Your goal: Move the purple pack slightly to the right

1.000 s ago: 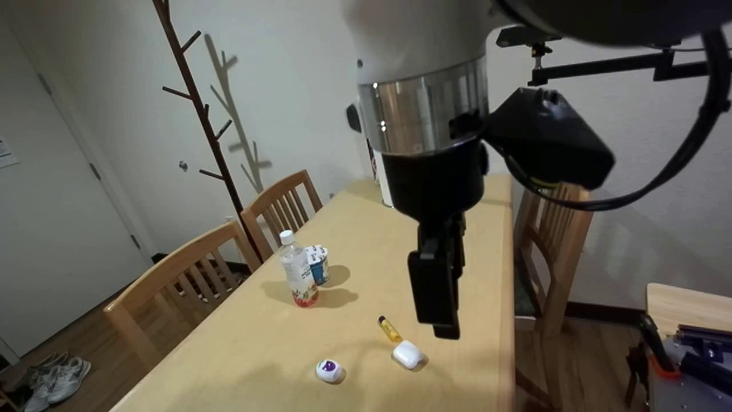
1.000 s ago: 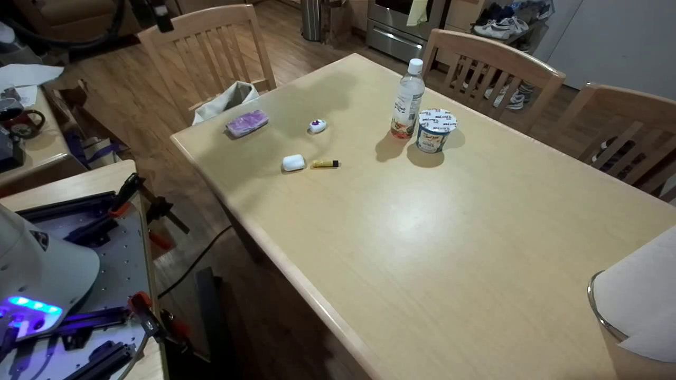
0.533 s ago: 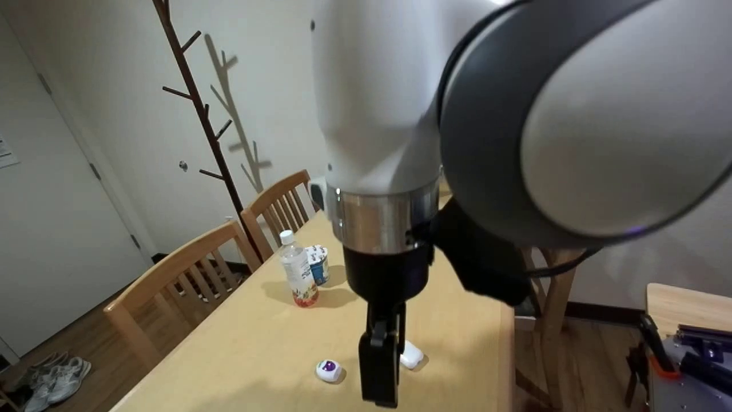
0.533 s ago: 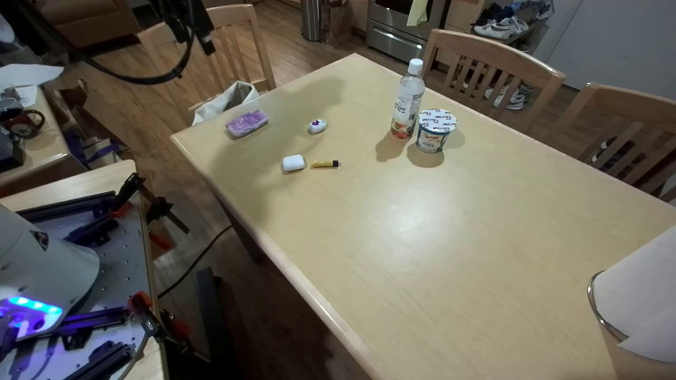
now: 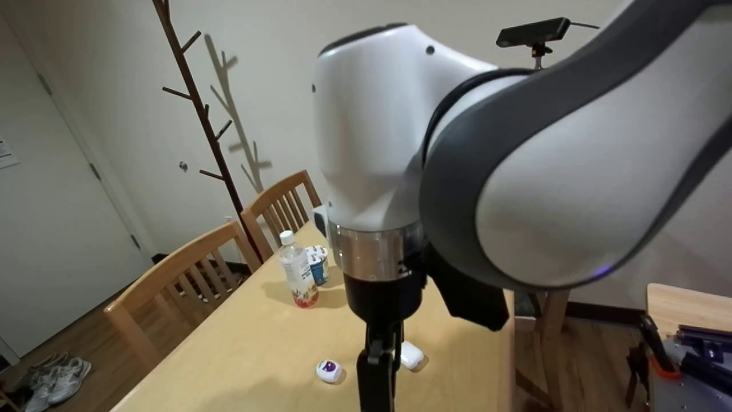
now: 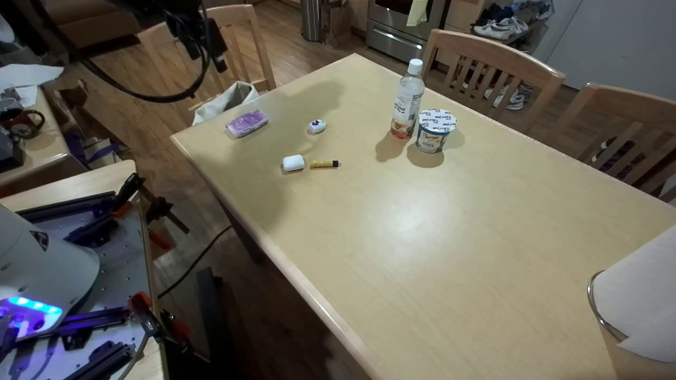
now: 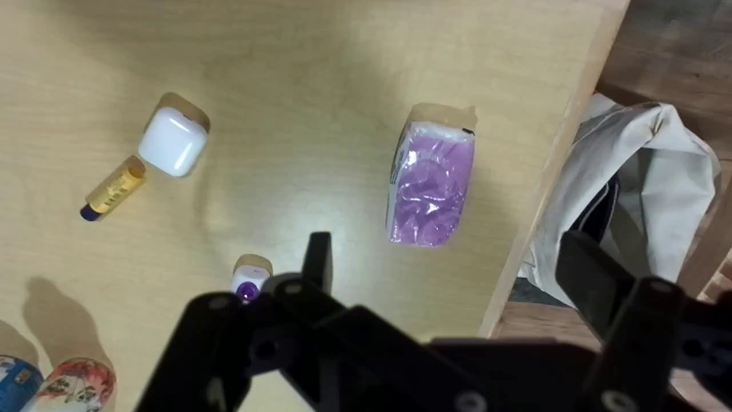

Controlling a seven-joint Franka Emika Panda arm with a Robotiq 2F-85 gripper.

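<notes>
Gripper is released & empty: per wrist view its fingers stand wide apart, nothing btwn the tips. Purple pack lies on the counter just ahead of the tips in that view, approx. lined up w/ the gap, no contact; in an exterior view the pack sits near the counter's corner, gripper held up off the surface. Progress, my read: approach stage, prob. nothing done yet: no grasp, no lift, pack resting on the counter. Remaining: come down, close on pack (or nudge it), shift it a bit to the R, let go, back off. Whose R is meant, pics don't settle; toward the tote bag the counter's edge is near, so overshooting that way could tip the pack off. Opposite the bag: small white piece w/ purple centre, partly hidden by the gripper in wrist view, then white case & yellow tube just beside it, both well apart from the pack. Farther out, bottle & cup, near each other, prob. not in play.
</notes>
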